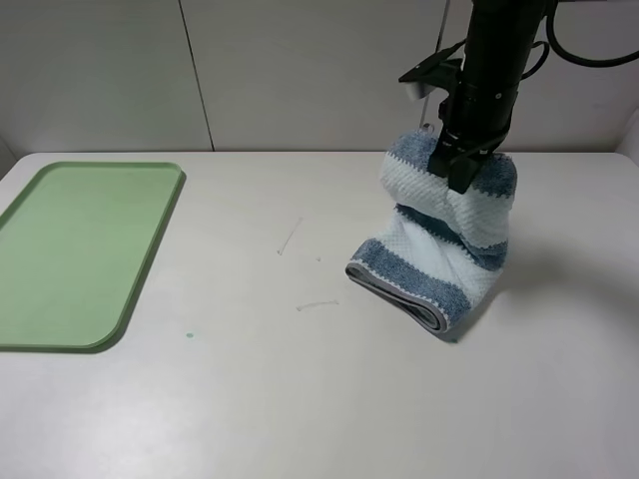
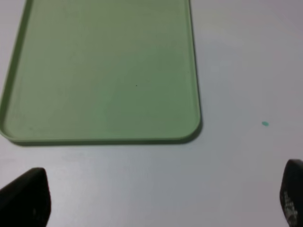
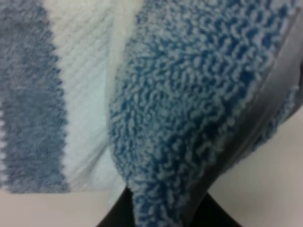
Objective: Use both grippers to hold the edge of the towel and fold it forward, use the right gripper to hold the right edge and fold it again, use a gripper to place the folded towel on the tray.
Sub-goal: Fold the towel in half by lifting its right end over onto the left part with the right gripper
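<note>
**Towel pinched and hanging at right**

The right fingers (image 1: 459, 165) are clamped tight on the top of the towel (image 1: 439, 249). The towel hangs bunched from them over the right of the tabletop (image 1: 300, 399). Its folded lower end, edged by the grey hem (image 1: 394, 289), rests on the surface. The tray (image 1: 80, 249) lies well apart on the left. The left fingers (image 2: 26, 198) stand wide apart, holding nothing, above the tabletop near a corner of the tray.

One towel (image 1: 439, 254), one tray (image 1: 60, 249), two end effectors (left (image 2: 161, 201), right (image 1: 461, 172))
</note>
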{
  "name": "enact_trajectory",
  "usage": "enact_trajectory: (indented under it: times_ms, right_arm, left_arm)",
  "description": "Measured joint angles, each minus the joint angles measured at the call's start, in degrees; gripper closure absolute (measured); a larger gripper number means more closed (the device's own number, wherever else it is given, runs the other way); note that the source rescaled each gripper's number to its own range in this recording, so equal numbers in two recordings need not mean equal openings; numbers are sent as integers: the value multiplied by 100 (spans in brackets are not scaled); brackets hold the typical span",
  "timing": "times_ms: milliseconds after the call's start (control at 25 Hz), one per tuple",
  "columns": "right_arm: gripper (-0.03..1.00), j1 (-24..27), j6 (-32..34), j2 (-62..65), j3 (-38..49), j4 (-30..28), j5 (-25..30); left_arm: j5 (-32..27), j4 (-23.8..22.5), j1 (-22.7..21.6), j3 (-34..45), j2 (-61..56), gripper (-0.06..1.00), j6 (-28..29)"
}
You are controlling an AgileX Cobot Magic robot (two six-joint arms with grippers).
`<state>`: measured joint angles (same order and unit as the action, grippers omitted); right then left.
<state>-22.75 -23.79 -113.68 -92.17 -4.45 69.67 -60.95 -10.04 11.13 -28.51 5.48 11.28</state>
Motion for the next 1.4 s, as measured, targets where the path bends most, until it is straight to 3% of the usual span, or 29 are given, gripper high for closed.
enact_trajectory:
  times_ms: [520, 1200, 1240, 1280, 1360, 1400]
  right_arm:
    - [88, -509, -61, 352, 1131, 109, -414]
    - [87, -776, 0, 364, 1210, 125, -515]
    - [81, -776, 71, 364, 1210, 101, -491]
    - [66, -776, 150, 364, 1210, 67, -450]
    - [24, -776, 357, 364, 1210, 29, -355]
    - [14, -776, 422, 364, 1210, 11, -333]
  left_arm:
    - [0, 0, 0, 0, 0, -2, 0]
    - [0, 0, 0, 0, 0, -2, 0]
    - [0, 0, 0, 0, 0, -2, 0]
    - [0, 0, 0, 0, 0, -2, 0]
    - [0, 0, 0, 0, 0, -2, 0]
    - [0, 0, 0, 0, 0, -2, 0]
